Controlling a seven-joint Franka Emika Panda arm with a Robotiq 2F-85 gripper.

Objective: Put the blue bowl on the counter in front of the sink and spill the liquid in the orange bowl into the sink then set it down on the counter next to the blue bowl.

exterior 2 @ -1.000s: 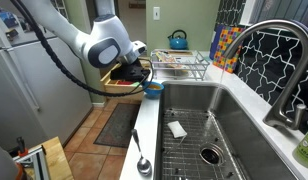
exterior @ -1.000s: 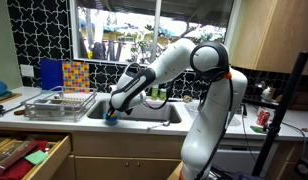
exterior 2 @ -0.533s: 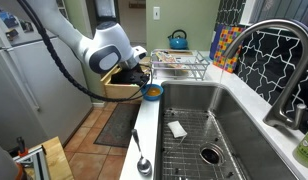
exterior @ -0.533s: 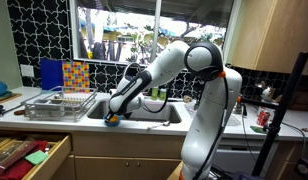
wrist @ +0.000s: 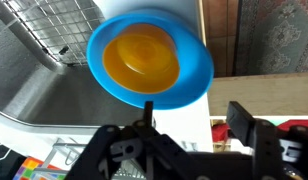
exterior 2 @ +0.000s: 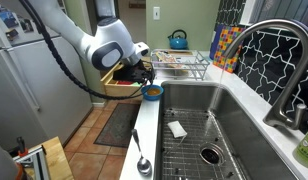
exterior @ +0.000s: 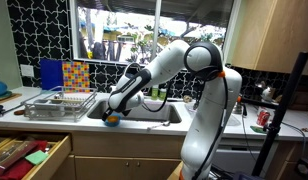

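Blue bowl (wrist: 197,72) holding nested orange bowl (wrist: 142,57), resting on narrow bench (exterior 2: 145,127) strip at sink (wrist: 44,95) edge, end effector (wrist: 177,128) spread wide, near the rim

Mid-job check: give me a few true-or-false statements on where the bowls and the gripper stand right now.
1. The orange bowl sits nested inside the blue bowl. True.
2. The gripper is shut on the blue bowl's rim. False: in the wrist view its jaws stand wide open.
3. Both bowls are down inside the sink. False: they are at the counter strip in front of it.
4. A spoon lies on that same strip. True.
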